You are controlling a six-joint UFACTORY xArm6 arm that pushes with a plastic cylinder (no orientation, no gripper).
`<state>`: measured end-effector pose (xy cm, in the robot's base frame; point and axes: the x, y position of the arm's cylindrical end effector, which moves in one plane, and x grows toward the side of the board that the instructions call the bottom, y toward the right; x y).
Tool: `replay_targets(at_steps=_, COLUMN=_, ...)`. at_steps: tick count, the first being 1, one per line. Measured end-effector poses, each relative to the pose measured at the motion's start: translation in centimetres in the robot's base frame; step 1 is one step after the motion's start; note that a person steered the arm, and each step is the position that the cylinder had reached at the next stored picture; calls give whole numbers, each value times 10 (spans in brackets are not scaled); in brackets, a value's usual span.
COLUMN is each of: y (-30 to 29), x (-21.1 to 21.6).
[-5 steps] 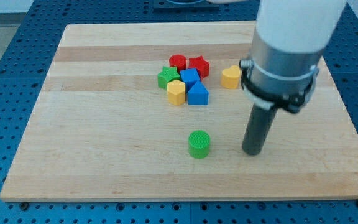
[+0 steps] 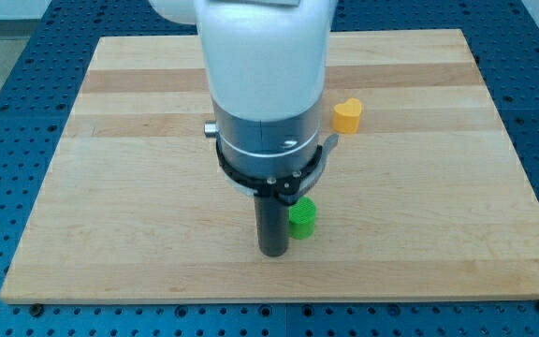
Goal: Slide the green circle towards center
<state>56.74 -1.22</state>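
Note:
The green circle [image 2: 303,220] is a short green cylinder on the wooden board [image 2: 110,187], below the board's middle. My tip [image 2: 271,251] rests on the board just to the left of it and slightly lower in the view, touching or nearly touching its left side. The rod hides part of the green circle's left edge.
A yellow block [image 2: 348,114] sits to the upper right of the arm. The arm body covers the board's middle, so the cluster of red, blue, green and yellow blocks there is hidden. The board's bottom edge lies just below my tip.
My arm has swung from the right of the green circle to its left side. It now hides the block cluster. The green circle sits in about the same spot.

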Motion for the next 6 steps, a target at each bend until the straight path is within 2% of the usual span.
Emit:
replay_targets(at_steps=1, y=4, x=-16)
replay_targets(at_steps=3, y=60, x=-18)
replay_targets(at_steps=6, y=106, x=-57)
